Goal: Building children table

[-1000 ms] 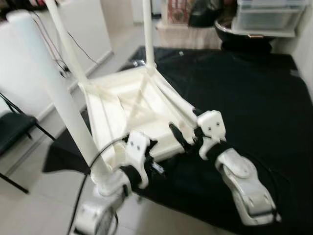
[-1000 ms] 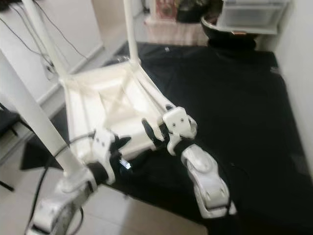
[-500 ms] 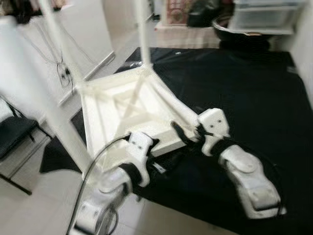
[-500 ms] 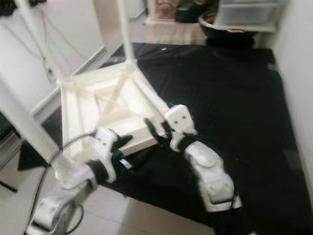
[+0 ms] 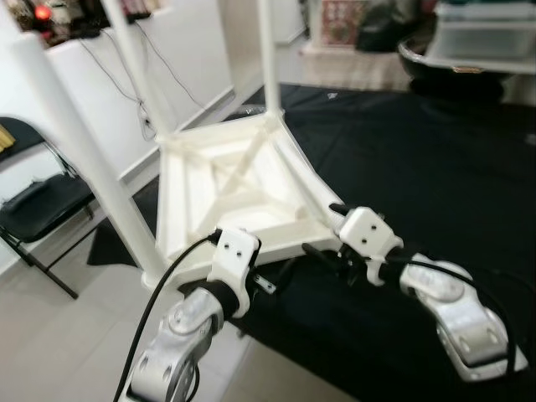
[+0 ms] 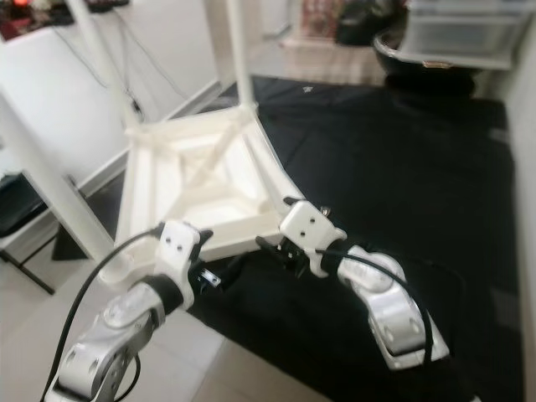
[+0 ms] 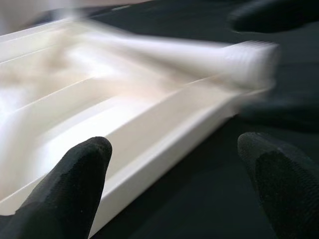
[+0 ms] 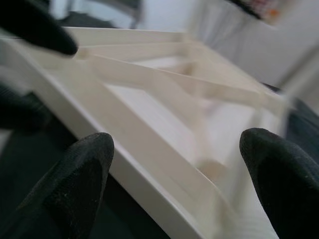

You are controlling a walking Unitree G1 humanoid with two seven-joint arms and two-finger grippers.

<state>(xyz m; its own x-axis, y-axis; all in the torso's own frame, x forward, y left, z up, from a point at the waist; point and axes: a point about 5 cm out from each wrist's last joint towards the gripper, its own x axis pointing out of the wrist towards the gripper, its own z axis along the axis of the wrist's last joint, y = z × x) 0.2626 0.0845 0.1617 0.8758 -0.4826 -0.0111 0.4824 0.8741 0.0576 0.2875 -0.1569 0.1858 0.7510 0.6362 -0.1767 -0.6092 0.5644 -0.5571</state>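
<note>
Children's table [image 5: 226, 188], white plastic, lies upside down at the near left corner of the black-draped surface [image 5: 435, 167], its underside ribs facing up and white legs [image 5: 268, 59] rising from its corners. Your left gripper [image 7: 174, 184] has its fingers apart, straddling the near rim; your right gripper [image 8: 174, 184] is likewise spread at the adjoining edge, neither clamped on anything. The near corner seems to overhang the surface edge above the tiled floor [image 5: 75, 352], so a push or uneven lift could tip the table off. A one-sided pinch on the thin rim may slip. Mind the black folding chair [image 5: 42, 209] beside it if the legs swing.
</note>
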